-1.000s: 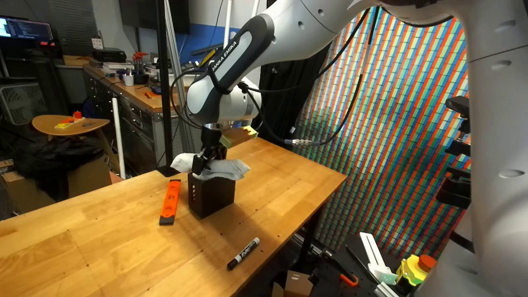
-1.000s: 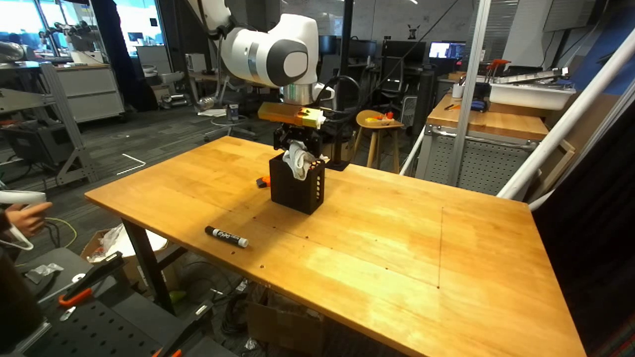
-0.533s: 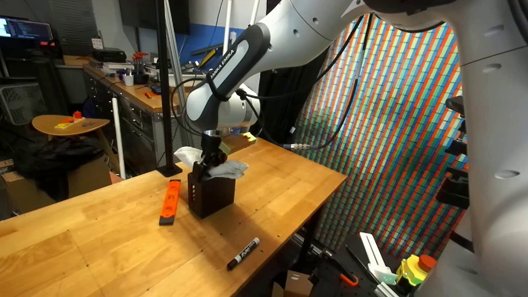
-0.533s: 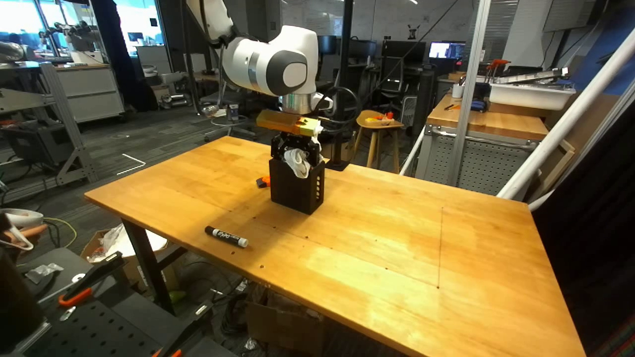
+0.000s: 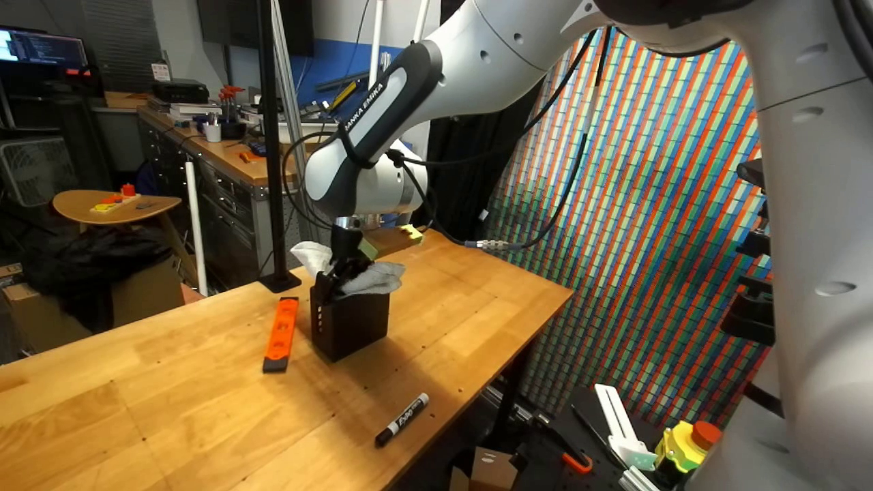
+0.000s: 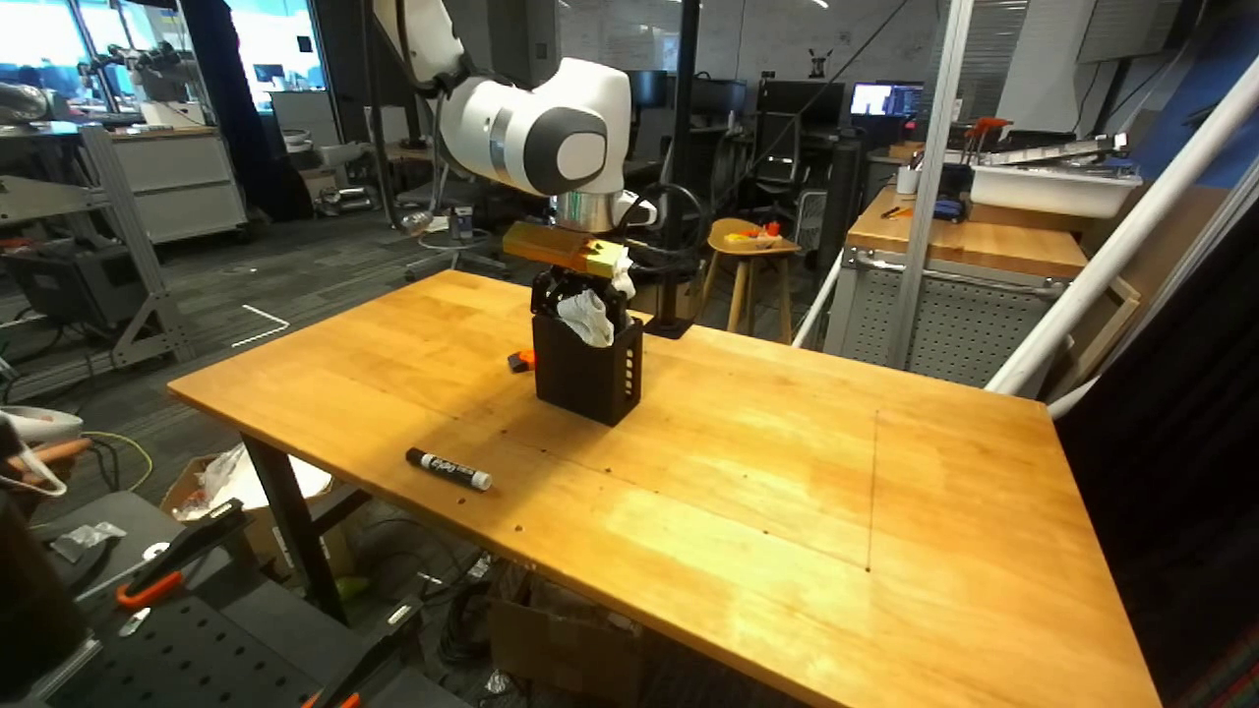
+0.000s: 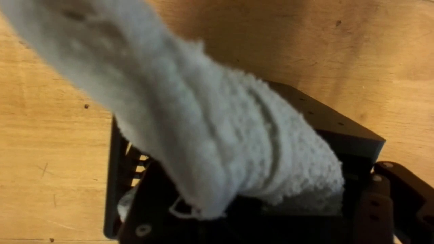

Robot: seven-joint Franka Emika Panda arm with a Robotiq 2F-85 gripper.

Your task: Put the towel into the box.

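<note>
"Where's the towel (image 7: 237, 135)?"

"At the mouth of the box (image 6: 580, 379) — one end sticks up above it, the other lies over its rim. How far the middle sits down inside the box, I can't tell."

"And the gripper (image 6: 580, 313)?"

"Right at the top of the box, pointing down. Its fingers (image 7: 376, 206) are nearly closed, with the towel bunched between them. Whether they pinch it or only straddle it, I can't tell."

"What's around the box?"

"An orange level (image 5: 281, 334) lies flat near it, partly hidden behind the box in an exterior view. A marker (image 5: 402, 419) lies on the near side of the box in both exterior views — well apart from it. Box, level and marker rest on the wooden table (image 5: 204, 409)."
</note>
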